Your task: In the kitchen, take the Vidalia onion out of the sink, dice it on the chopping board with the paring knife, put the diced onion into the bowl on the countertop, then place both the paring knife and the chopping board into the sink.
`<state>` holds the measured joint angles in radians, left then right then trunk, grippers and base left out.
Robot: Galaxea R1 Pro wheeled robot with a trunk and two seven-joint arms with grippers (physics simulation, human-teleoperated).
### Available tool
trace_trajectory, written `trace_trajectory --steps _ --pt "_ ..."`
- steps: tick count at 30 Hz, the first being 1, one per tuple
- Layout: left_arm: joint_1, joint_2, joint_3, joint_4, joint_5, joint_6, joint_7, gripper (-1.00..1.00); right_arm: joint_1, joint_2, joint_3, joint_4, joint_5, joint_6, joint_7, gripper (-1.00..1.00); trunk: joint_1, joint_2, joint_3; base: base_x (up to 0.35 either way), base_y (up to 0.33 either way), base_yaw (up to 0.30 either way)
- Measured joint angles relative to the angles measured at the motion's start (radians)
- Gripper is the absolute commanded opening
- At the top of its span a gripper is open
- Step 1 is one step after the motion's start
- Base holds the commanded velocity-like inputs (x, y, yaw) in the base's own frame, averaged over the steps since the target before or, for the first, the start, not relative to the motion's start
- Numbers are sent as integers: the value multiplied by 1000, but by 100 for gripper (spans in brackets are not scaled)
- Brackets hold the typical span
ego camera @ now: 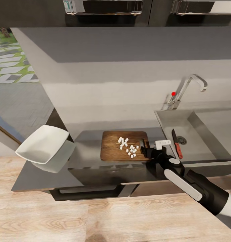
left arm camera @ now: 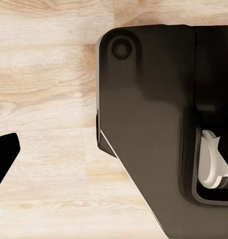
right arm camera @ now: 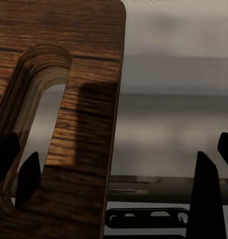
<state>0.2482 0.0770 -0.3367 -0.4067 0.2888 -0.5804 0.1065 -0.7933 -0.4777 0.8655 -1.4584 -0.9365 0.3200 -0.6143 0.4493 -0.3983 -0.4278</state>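
Bench [ego camera: 95, 169]: board [ego camera: 112, 149] carrying diced onion [ego camera: 128, 148], bowl [ego camera: 43, 144] at the bench's left end, well apart. Knife [ego camera: 177, 144] lying in the sink [ego camera: 169, 122] beside the drain. My right hand [ego camera: 145, 150] at the board's slotted edge [right arm camera: 39, 124], fingers [right arm camera: 206, 194] spread. My left hand: state untellable

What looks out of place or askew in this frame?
The white bowl sits tilted at the countertop's left end, overhanging the edge. The paring knife already lies in the sink, while diced onion remains on the chopping board, by the right gripper.
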Motion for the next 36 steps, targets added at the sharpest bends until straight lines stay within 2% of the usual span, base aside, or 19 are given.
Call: trace_trajectory --steps 3,4,7,8,9,28,36 --pt "0 0 0 1 0 0 0 100 0 -1 0 1 -2 -1 0 100 0 0 0 0 0 0" --pt "0 0 0 1 0 0 0 100 0 0 0 2 -1 -1 0 -100 0 0 0 0 0 0" --pt "0 0 0 2 0 0 0 100 0 0 -1 7 6 -2 0 -100 0 0 0 0 0 0" --pt "0 0 0 3 0 0 0 100 -1 0 -1 6 -17 -1 0 -100 0 0 0 0 0 0" --pt "0 0 0 3 0 0 0 100 -1 0 -1 5 -20 -2 0 -100 0 0 0 0 0 0" --pt "0 0 -1 3 0 0 0 100 0 2 -1 5 -27 -1 -2 -100 0 0 0 0 0 0" --pt "0 0 0 3 0 0 0 100 0 3 0 9 -36 3 -4 -100 0 0 8 0 0 0"
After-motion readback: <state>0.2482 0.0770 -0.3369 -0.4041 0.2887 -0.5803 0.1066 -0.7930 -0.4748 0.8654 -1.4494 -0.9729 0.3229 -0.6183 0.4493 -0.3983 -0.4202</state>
